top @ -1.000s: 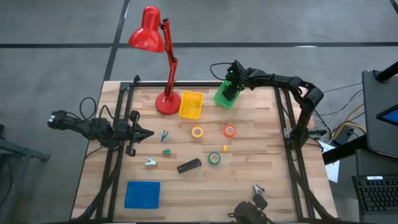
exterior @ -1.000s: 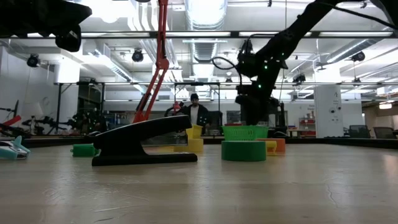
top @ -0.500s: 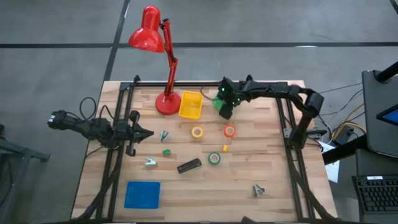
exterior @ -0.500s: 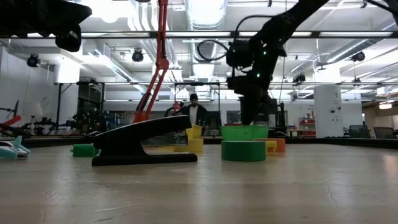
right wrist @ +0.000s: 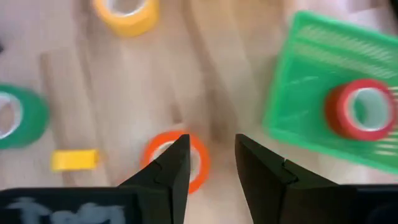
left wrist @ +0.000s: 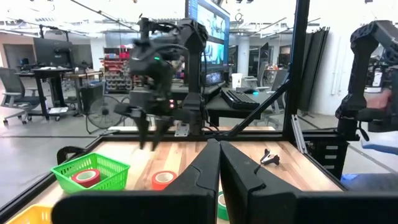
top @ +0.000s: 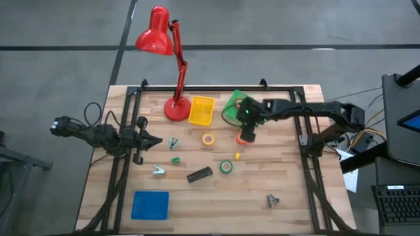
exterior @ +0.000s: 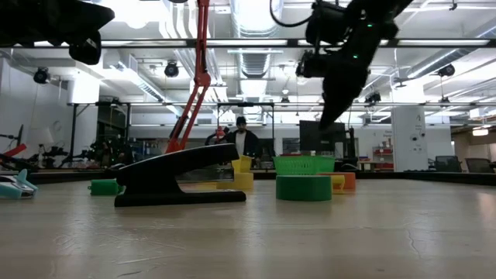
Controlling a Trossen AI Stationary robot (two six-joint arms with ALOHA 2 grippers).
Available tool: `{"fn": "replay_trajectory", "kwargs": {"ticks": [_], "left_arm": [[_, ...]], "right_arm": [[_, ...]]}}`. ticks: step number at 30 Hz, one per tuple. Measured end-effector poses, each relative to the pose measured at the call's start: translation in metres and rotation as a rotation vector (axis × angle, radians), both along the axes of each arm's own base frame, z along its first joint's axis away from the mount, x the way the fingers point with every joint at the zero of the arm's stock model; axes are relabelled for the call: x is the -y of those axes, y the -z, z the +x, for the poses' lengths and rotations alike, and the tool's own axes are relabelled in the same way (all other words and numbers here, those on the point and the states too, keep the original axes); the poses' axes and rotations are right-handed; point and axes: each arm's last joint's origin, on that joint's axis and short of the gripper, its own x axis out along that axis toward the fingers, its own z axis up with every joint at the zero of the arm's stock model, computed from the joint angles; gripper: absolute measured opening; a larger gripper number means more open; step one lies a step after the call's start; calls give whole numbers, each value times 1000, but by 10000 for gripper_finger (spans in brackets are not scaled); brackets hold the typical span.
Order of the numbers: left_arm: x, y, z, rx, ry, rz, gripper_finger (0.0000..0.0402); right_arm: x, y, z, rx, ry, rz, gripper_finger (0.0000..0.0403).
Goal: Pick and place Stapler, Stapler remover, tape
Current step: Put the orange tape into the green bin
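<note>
My right gripper point(top: 244, 133) hangs open above the orange tape roll point(top: 242, 138) and touches nothing; in the right wrist view its fingers frame the roll point(right wrist: 174, 163). The green basket point(top: 231, 105) holds a red tape roll point(right wrist: 364, 109). The yellow tape roll point(top: 208, 139), the green tape roll point(top: 226, 166) and the black stapler point(top: 199, 174) lie flat on the table. A dark staple remover point(top: 272, 199) lies near the front right. My left gripper point(top: 155, 140) waits shut at the table's left.
A red desk lamp point(top: 176, 108) and a yellow bin point(top: 201, 110) stand at the back. A blue tray point(top: 150, 204) lies at the front left. Small bits lie at mid-left: a green one point(top: 175, 159), a pale clawed one point(top: 158, 170); a yellow one lies near the green tape roll.
My right gripper has come up out of the green basket and gone toward the table's near edge, and now hangs over the orange tape roll. The basket and the red roll in it stay in place.
</note>
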Motion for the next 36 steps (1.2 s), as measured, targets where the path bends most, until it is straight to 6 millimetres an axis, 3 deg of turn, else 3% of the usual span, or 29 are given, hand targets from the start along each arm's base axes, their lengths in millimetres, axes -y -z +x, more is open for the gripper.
{"fn": "replay_trajectory", "kwargs": {"ticks": [6,14,27,36], "left_arm": [[0,0,0,0,0,0,14],[0,0,0,-3,0,1,14],[0,1,0,-9,0,3,14],[0,1,1,-10,0,3,14]], "right_arm": [[-26,24,-12,55,-73,-11,116],[-44,52,-11,61,-109,7,124],[-45,83,-3,-40,-120,13,112],[-45,87,-2,-54,-116,17,87]]}}
